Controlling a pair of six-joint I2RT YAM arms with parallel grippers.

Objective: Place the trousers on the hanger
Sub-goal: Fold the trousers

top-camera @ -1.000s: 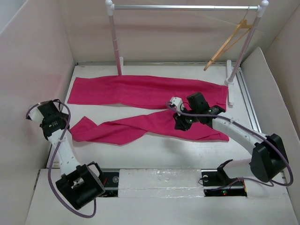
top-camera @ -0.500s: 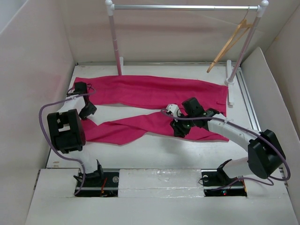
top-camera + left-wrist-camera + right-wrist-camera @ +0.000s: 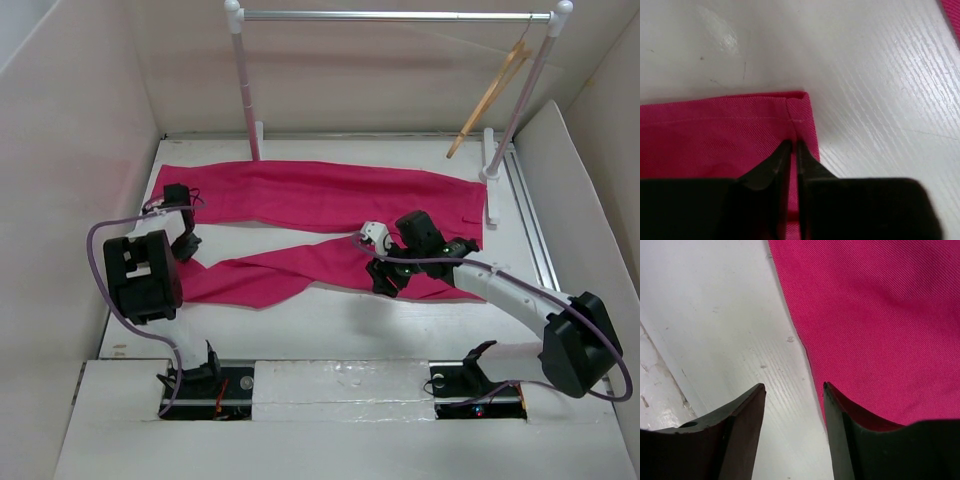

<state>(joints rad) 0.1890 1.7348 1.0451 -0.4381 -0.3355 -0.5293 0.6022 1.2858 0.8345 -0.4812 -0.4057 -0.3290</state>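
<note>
The magenta trousers (image 3: 320, 195) lie flat on the white table, both legs pointing left and the waist at the right. My left gripper (image 3: 185, 243) sits at the hem end of the near leg. In the left wrist view its jaws (image 3: 792, 147) are closed to a thin slit with pink cloth (image 3: 715, 140) in it, just behind the hem corner. My right gripper (image 3: 388, 280) is open at the near edge of the cloth; in the right wrist view (image 3: 794, 387) one finger is over bare table, the other over cloth (image 3: 880, 315). The tan hanger (image 3: 490, 95) hangs at the rail's right end.
A rack with white posts and a grey rail (image 3: 390, 16) stands at the back of the table. Pale walls enclose the table on the left, back and right. A white base board (image 3: 340, 385) runs along the near edge between the arm bases.
My left arm swung in from the left wall to the hem of the near leg and settled there. My right gripper shifted slightly nearer. The hanger has swung a little.
</note>
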